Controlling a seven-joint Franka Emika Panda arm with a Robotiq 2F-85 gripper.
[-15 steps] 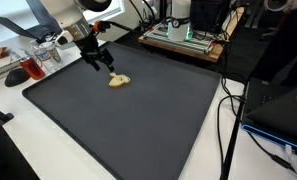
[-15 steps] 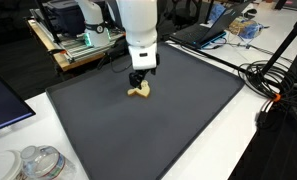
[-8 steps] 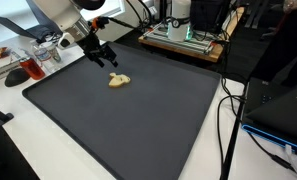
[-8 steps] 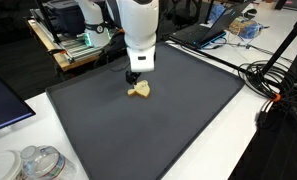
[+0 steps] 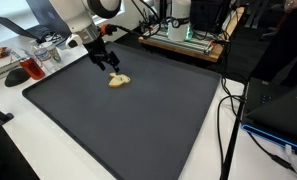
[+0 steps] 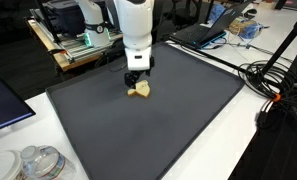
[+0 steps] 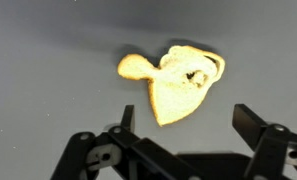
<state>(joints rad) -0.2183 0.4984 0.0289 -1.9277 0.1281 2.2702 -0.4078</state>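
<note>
Yellow-tan lumpy piece (image 7: pixel 176 85) lies free on dark grey mat (image 5: pixel 148 120). Black two-finger gripper (image 6: pixel 135 79) hovers just above, jaws spread wide and empty, so the piece sits below them.

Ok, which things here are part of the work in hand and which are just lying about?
In hand: open gripper; tan lump close below it, not gripped; dark mat it lies on.
Lying about: clear plastic containers; laptop; cables; wooden rack of electronics.
</note>
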